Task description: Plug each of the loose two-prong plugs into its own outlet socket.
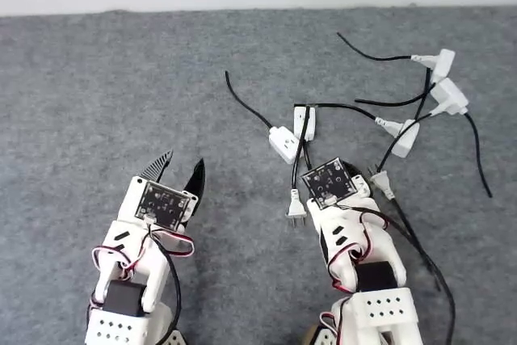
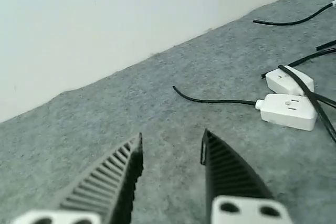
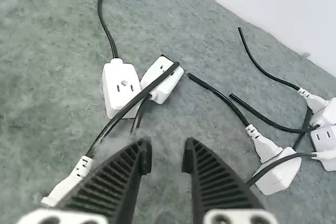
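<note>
Two white outlet sockets (image 1: 284, 143) (image 1: 305, 121) lie side by side mid-table, each with a black cord; in the right wrist view they are the sockets (image 3: 119, 87) (image 3: 164, 78) just beyond my right gripper (image 3: 163, 153), which is open and holds nothing. One loose white two-prong plug (image 1: 296, 208) lies beside the right arm, its cord crossing the sockets; it shows again as the plug (image 3: 71, 179). A second loose plug (image 1: 382, 181) lies on the arm's other side. My left gripper (image 1: 182, 171) (image 2: 170, 150) stands open over bare carpet, left of the sockets (image 2: 291, 109).
Grey carpet (image 1: 121, 78) covers the table up to a white wall. At the back right lie more white sockets (image 1: 406, 138) (image 1: 443, 62) (image 1: 449, 96) with plugs and tangled black cords. Open carpet stretches left of the sockets.
</note>
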Controlling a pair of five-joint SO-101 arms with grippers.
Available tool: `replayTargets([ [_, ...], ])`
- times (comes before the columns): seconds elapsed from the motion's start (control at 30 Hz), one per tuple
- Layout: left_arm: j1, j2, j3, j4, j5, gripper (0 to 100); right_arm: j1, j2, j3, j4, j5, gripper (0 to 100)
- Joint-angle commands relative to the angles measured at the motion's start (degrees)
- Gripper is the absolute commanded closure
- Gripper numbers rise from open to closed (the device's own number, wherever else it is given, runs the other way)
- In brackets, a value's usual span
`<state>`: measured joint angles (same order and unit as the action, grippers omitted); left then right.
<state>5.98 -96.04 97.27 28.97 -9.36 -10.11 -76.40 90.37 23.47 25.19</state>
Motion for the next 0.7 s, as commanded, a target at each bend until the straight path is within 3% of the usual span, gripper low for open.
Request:
replayTargets([
  [0.0,0.44,0.09,-2.33,-0.35,0.70,81,-0.92,-0.66,-0.70,0.57,0.18,99.0],
  [0.1,0.53,0.09,-2.24,-0.26,0.70,83,-0.75,-0.75,-0.44,0.40,0.35,95.3],
  [0.23,1.05,0.35,-1.98,-0.26,-1.93,100,-0.57,-0.75,-0.44,0.13,0.35,91.3],
  [0.47,0.44,0.09,-2.15,-0.35,-0.88,87,-0.75,-0.75,-0.44,0.31,-1.23,89.1],
  [0.6,-2.11,0.00,-2.33,-0.62,2.37,80,-0.92,-0.40,-0.62,0.48,-0.35,99.6],
  [0.67,-2.11,0.09,-2.24,-1.14,2.37,80,-1.01,-0.31,-0.44,0.48,1.85,97.5],
])
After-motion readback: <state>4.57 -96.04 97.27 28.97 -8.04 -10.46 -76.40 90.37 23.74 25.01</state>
